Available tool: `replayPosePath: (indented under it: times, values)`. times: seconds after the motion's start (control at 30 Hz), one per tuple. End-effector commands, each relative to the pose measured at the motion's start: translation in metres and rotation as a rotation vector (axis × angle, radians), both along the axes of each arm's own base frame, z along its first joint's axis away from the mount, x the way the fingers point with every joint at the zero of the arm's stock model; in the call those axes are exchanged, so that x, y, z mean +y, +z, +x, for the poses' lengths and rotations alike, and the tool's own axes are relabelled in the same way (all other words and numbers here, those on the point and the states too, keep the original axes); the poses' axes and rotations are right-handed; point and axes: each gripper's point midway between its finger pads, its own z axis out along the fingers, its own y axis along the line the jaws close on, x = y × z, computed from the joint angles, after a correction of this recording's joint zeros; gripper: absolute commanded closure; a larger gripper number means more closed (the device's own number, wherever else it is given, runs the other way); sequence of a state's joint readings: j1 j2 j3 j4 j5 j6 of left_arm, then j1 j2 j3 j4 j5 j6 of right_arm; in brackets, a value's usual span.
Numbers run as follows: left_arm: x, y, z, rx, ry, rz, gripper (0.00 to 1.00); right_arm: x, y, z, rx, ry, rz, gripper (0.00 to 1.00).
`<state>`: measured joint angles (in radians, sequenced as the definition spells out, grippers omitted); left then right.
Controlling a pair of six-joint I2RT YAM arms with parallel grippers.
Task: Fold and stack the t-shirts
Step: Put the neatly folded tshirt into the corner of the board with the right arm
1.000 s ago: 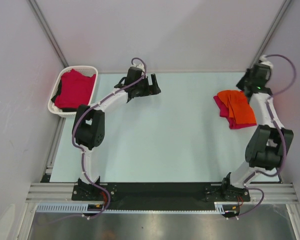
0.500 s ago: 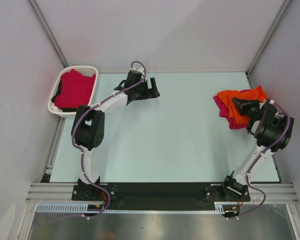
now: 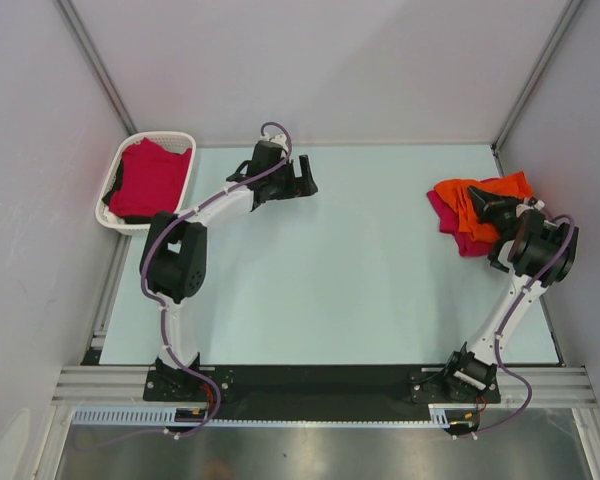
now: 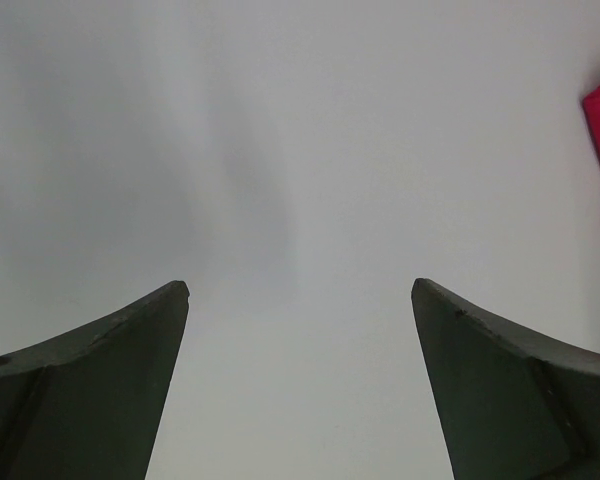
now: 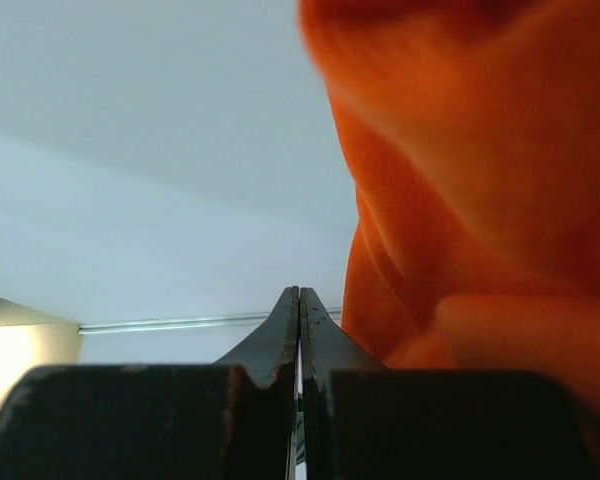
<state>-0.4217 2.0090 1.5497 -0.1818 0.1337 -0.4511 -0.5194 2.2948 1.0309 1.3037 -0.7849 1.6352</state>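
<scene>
— Right gripper [image 5: 299, 292]: clenched, or grasping something?
— Clenched. Its fingers press flat together, and no cloth shows between the tips. The orange t-shirt [image 5: 480, 200] bulges just beside them, close and blurred.
— How does that shirt look from above?
— Bright orange, rumpled and loosely folded, at the far right of the table [image 3: 330, 260]. It lies on a crimson-pink t-shirt [image 3: 448, 225] whose edge pokes out on the left and near sides.
— And the arm?
— It rises from its base with the elbow bent out toward the table's right edge. The wrist turns back, so the gripper points left over the orange cloth.
— The other one?
— The left gripper [image 3: 305, 178] is released, jaws wide over bare table near the middle of the far side. Its arm is bowed beside a white lattice basket [image 3: 160, 135] holding another crimson-pink shirt [image 3: 145, 180].
</scene>
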Motion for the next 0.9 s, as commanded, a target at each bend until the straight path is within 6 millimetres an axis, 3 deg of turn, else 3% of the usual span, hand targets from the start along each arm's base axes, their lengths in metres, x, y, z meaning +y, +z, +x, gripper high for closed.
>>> replayPosePath:
  times: [0.0, 0.27, 0.37, 0.57, 0.7, 0.87]
  values:
    - [0.006, 0.03, 0.008, -0.08, 0.008, -0.001, 0.01, -0.001, 0.02, 0.001, -0.129, 0.013, -0.009, 1.0]
    - [0.003, 0.029, 0.011, -0.071, 0.01, -0.008, 0.01, 0.036, -0.017, -0.018, 0.08, 0.132, 0.063, 1.0]
    - [0.002, 0.03, 0.01, -0.068, 0.011, -0.015, 0.01, 0.041, -0.036, -0.028, 0.174, 0.127, 0.086, 1.0]
    - [0.004, 0.03, 0.008, -0.069, 0.012, -0.017, 0.01, 0.043, -0.043, -0.038, 0.276, 0.132, -0.01, 1.0]
    - [0.005, 0.028, 0.006, -0.065, 0.015, -0.011, 0.01, 0.042, -0.017, -0.034, 0.251, 0.135, -0.073, 1.0]
    - [0.006, 0.027, 0.006, -0.063, 0.021, -0.007, 0.01, 0.041, 0.052, -0.022, 0.144, 0.133, -0.181, 1.0]
